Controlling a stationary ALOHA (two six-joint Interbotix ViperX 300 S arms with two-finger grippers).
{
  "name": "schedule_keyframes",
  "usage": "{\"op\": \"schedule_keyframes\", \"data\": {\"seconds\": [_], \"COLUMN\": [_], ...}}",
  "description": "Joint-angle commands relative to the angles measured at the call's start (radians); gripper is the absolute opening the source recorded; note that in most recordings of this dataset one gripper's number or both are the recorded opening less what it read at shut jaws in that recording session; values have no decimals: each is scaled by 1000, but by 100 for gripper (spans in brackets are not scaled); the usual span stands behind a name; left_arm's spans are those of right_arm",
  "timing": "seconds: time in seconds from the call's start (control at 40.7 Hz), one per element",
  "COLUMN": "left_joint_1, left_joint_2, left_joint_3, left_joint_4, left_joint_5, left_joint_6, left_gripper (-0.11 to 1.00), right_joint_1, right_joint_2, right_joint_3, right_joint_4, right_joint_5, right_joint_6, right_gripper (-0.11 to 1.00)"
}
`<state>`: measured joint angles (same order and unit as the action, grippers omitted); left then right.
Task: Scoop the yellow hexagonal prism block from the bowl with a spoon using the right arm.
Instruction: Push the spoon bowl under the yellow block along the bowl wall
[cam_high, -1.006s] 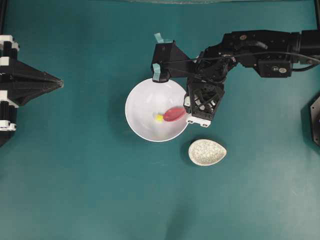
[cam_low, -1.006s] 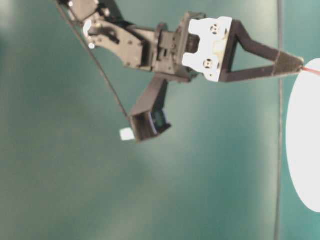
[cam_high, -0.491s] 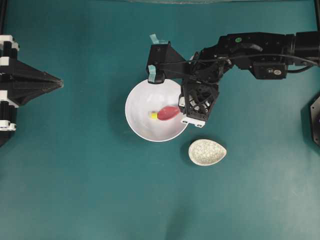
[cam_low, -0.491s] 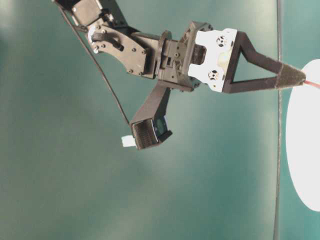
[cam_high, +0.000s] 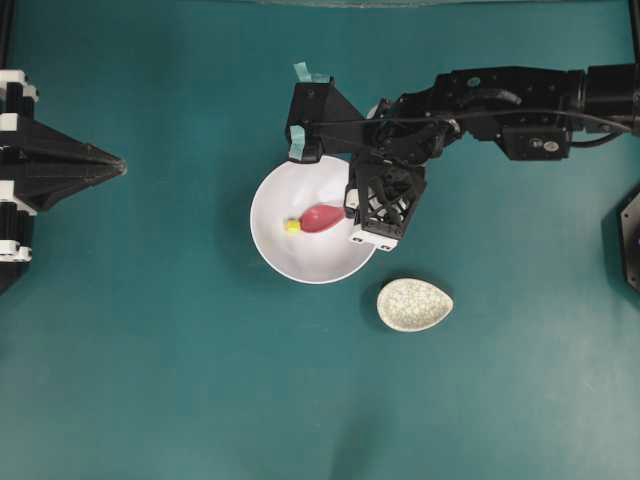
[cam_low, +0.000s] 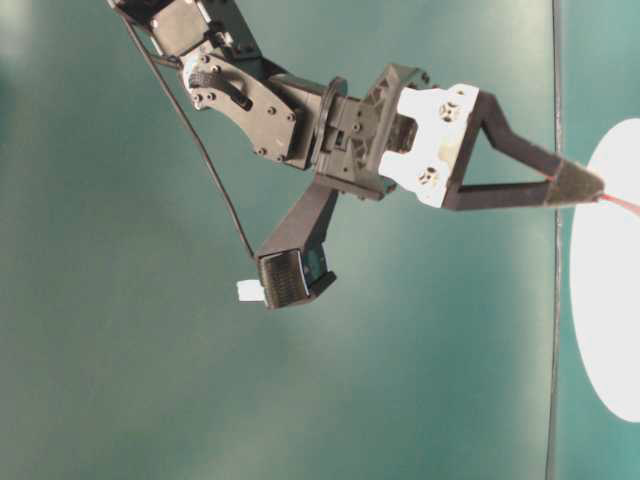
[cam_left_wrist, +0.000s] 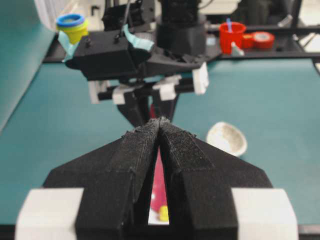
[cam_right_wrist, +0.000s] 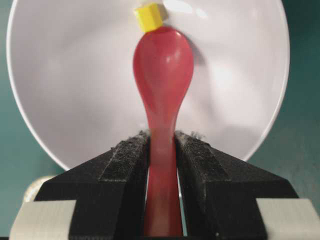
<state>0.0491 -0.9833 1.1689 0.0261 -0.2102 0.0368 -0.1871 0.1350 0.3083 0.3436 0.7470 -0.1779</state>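
Since my right gripper (cam_right_wrist: 162, 150) jaws clamp the glossy spoon (cam_right_wrist: 163, 75) handle, I expect the light block (cam_right_wrist: 150, 17) to skid in the bowl (cam_right_wrist: 60, 90).

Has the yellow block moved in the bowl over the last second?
Yes. In the overhead view the yellow block has slid left toward the bowl's left rim, pushed ahead of the spoon tip.

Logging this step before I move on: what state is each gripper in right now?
Left gripper: shut, holding nothing.
Right gripper: shut on the spoon by its handle, scoop tip at the yellow block in the bowl.
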Motion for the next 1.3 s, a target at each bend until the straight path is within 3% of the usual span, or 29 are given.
{"op": "schedule_keyframes", "data": {"seconds": [0.0, 1.276], "left_joint_1": [0, 0], "left_joint_2": [3, 3], "left_joint_3": [-28, -28], "left_joint_4": [2, -2], "left_joint_5": [-9, -9], "left_joint_6": [-3, -6], "left_gripper": [8, 8], "right_joint_1": [14, 17], "right_joint_2": [-12, -49], "right_joint_3": [-23, -25], "right_joint_4": [5, -37], "right_joint_5": [-18, -120], "right_joint_6": [-2, -14], "right_gripper": [24, 24]}}
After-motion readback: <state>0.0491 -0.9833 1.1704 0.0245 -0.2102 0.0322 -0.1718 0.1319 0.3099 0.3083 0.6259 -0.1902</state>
